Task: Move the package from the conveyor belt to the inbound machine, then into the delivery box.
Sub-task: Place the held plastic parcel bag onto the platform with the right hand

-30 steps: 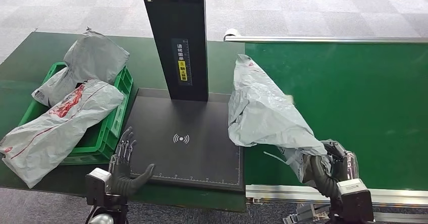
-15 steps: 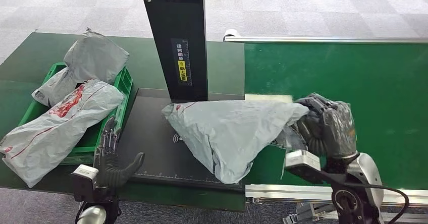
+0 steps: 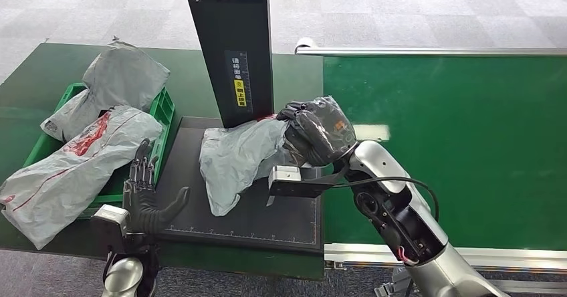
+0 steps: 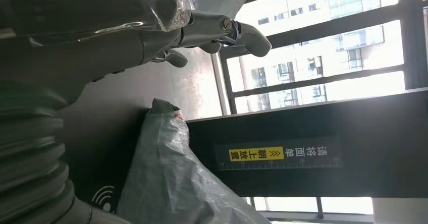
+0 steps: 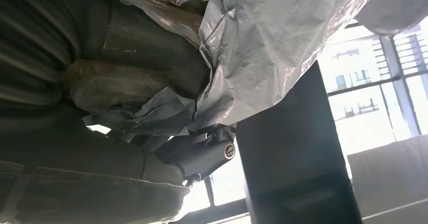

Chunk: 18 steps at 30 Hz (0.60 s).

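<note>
Package [image 3: 234, 160] draped on inbound machine plate [image 3: 267, 220], long axis slanting toward delivery box [image 3: 160, 113]. Gripped at far end by right hand [image 3: 314, 131]. Left hand [image 3: 144, 200] nearer box, fingers spread, empty.

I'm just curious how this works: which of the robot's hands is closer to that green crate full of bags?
Left. The left hand hovers open right beside the green crate, at its near corner. The right hand is across the black scanner plate, gripping the grey package.
</note>
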Tool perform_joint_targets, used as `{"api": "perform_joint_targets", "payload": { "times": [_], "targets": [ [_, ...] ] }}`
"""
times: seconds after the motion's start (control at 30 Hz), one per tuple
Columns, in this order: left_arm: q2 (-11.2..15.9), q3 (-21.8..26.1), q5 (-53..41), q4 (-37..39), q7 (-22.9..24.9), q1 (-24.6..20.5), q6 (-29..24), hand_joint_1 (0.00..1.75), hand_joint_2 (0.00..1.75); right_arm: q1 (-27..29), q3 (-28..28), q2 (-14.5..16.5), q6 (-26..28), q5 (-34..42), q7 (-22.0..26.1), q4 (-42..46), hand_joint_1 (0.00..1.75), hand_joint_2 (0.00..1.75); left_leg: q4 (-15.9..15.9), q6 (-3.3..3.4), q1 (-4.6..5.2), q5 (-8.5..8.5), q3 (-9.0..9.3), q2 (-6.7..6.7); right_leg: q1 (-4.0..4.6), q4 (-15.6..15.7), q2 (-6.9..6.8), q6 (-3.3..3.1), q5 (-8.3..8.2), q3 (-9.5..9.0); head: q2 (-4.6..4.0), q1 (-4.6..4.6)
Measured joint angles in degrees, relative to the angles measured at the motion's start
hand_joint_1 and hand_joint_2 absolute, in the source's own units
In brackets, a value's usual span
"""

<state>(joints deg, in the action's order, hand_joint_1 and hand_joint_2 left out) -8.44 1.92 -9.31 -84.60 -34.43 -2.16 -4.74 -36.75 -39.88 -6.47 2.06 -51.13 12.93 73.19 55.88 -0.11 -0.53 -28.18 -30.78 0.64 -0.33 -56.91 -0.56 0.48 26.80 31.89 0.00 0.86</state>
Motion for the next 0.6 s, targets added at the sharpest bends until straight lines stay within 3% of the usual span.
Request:
{"api": "perform_joint_targets", "payload": {
  "times": [0.13, 0.37, 0.5, 0.6],
  "targets": [
    [0.21, 0.0, 0.37, 0.27, 0.1, -0.21, 0.0, 0.0, 1.75, -0.73, -2.28, 0.97, -1.3, 1.46, -0.22, -2.75, 1.73, 1.75, 0.0, 0.0, 0.01, 0.0, 0.0, 0.0, -0.01, 0.01, 0.0, 0.0, -0.01, 0.0, 0.0, -0.01],
    [0.38, -0.02, 0.49, 1.55, 0.33, -1.17, 0.0, 0.0, 1.75, -0.53, -4.83, 5.33, -3.14, 7.14, 2.11, -9.0, 1.71, 1.75, 0.0, -0.01, -0.01, 0.01, 0.02, 0.02, 0.03, -0.02, 0.02, -0.01, -0.01, 0.03, 0.0, 0.01],
    [0.39, -0.02, 0.5, 1.89, 0.35, -1.28, 0.0, 0.0, 1.75, -0.53, -5.52, 6.77, -3.29, 7.69, 2.33, -10.95, 0.0, 1.75, 0.0, -0.02, -0.01, 0.01, 0.0, 0.02, 0.03, -0.02, 0.02, -0.01, -0.01, 0.04, 0.0, -0.01],
    [0.47, -0.02, 0.5, 1.9, 0.36, -1.29, -0.01, 0.0, 1.75, -0.52, -5.42, 7.32, -6.84, 13.97, 4.82, -11.52, 0.0, 1.75, 0.0, -0.01, 0.0, 0.01, -0.01, 0.02, 0.02, -0.02, 0.02, -0.01, -0.01, 0.05, 0.0, -0.01]
  ]
}}
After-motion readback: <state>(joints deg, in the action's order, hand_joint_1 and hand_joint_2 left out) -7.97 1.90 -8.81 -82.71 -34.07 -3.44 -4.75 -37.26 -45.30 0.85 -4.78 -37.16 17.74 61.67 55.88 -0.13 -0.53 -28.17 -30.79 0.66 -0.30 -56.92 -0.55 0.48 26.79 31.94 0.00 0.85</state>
